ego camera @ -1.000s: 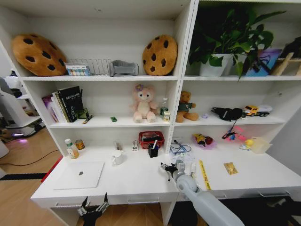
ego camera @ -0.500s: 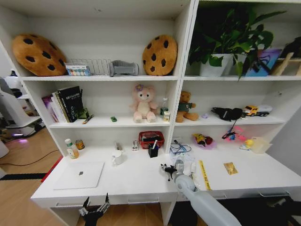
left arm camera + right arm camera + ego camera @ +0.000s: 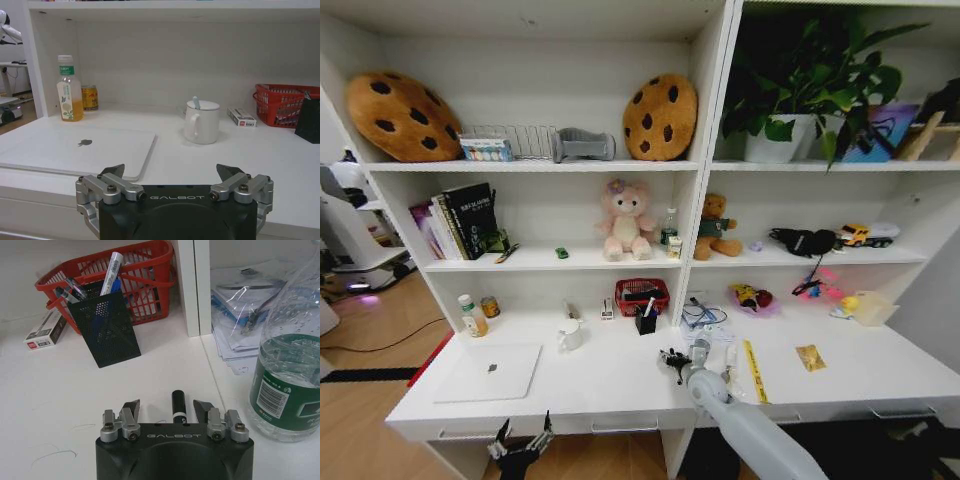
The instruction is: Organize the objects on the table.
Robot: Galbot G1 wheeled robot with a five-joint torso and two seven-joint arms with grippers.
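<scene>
Right claw [image 3: 166,409], jaws apart, straddles a black marker [image 3: 178,407] lying on the table [image 3: 75,410] at lower centre, positioned to grip it; left claw [image 3: 172,176] waits open in front of the table edge

The right arm [image 3: 750,430] is stretched forward and its gripper [image 3: 675,360] is held low, with the jaws spread open. A small black cylinder is seen between its fingers [image 3: 131,409]. The left gripper [image 3: 518,446] is kept low and near the body, with its fingers [image 3: 116,171] set wide apart.
</scene>
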